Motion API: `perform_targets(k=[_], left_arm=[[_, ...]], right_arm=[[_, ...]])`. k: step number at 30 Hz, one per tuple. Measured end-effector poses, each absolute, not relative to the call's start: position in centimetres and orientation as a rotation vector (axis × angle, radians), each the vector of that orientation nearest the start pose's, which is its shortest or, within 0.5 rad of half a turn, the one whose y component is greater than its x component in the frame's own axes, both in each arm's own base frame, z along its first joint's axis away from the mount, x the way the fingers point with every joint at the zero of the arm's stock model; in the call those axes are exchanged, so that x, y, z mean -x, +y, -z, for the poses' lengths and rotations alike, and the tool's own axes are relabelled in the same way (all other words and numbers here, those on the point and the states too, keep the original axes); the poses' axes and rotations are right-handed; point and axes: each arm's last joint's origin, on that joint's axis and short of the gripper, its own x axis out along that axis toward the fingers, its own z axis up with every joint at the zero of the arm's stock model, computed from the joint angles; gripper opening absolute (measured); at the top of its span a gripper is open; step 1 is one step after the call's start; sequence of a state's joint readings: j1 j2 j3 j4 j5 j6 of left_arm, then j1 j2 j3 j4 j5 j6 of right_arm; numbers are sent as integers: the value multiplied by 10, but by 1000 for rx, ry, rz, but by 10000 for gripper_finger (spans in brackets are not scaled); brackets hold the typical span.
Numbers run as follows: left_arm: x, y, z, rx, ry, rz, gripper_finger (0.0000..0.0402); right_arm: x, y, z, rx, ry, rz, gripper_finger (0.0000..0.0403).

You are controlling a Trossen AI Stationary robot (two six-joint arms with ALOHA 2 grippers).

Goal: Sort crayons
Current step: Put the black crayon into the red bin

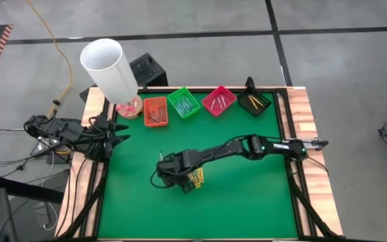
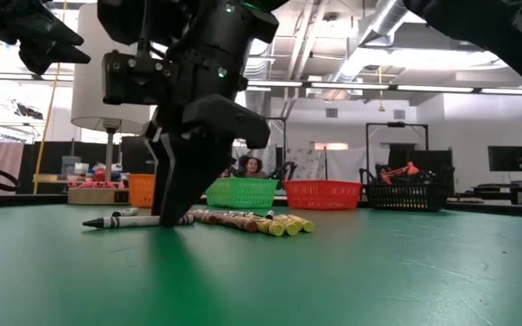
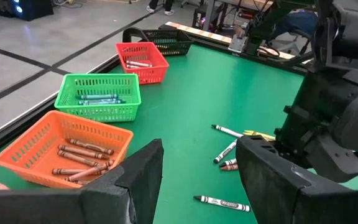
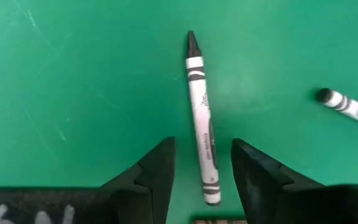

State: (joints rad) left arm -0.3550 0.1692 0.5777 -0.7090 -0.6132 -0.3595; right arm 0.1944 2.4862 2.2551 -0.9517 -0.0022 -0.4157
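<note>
Right hand (image 4: 201, 168) low over worktop (image 1: 247, 195) centre, fingers apart, straddling grey crayon (image 4: 201, 118); crayon flat on worktop, long axis running straight out between fingers, tip pointing away; left hand (image 3: 197, 180) apart, parked at left edge, farther off.

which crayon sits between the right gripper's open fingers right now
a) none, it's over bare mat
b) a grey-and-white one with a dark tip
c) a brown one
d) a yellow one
b: the right wrist view shows a grey-and-white crayon with a dark tip lying on the green mat between the open fingers of the right gripper, not yet gripped.
</note>
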Motion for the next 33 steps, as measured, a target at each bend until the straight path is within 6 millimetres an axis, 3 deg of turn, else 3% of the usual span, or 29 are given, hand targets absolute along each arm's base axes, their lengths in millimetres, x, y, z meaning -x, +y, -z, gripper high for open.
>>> perform_targets(k=[6, 17, 22, 27, 33], left_arm=[[-51, -1, -273, 215, 217, -300, 192], [-51, -1, -273, 215, 217, -300, 192], [-51, -1, -273, 215, 217, -300, 192], [-51, -1, -273, 215, 217, -300, 192], [-51, -1, -273, 215, 217, -300, 192]], right_arm=[[-508, 100, -176, 475, 1141, -412, 157], [-506, 92, -175, 442, 1182, -396, 17], [-506, 90, -176, 406, 1186, -371, 7], [-507, 87, -191, 404, 1178, -342, 3], [-502, 68, -232, 343, 1118, -276, 3]])
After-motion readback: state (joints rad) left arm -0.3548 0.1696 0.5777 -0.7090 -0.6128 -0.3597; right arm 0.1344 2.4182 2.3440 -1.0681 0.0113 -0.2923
